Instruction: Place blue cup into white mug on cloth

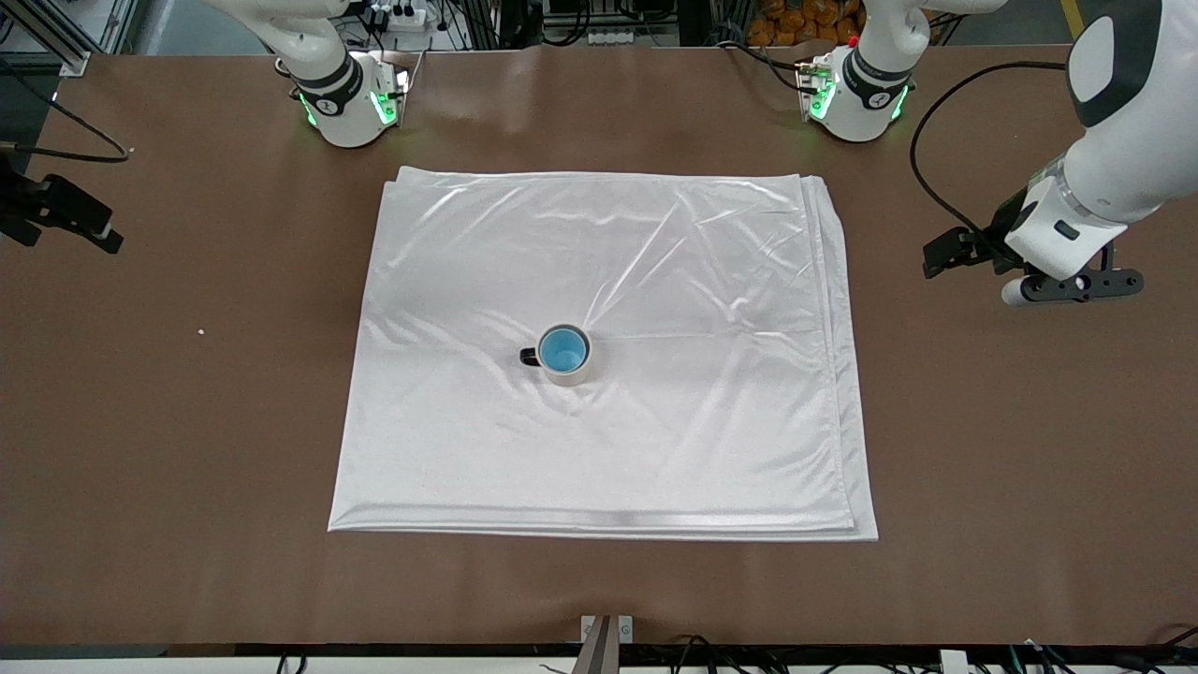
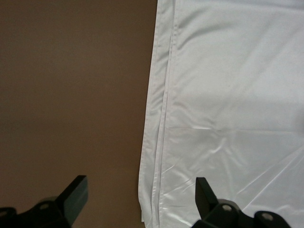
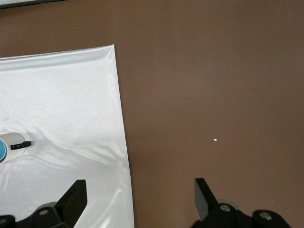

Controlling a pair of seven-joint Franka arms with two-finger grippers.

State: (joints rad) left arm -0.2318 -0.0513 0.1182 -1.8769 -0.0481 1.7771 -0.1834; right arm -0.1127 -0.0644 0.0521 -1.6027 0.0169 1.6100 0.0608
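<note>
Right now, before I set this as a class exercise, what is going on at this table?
Nothing is being handled. The blue cup already sits inside the white mug, which stands upright on the cloth. The left gripper hangs open over the cloth's edge at the left arm's end of the table. The right gripper is open too, over the cloth's edge at the right arm's end.

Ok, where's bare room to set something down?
The large white wrinkled cloth is bare all round the cream mug holding the light-blue cup. Brown table lies open between the cloth's edges and both arms' ends. Left end effector and right end effector hang open there.
</note>
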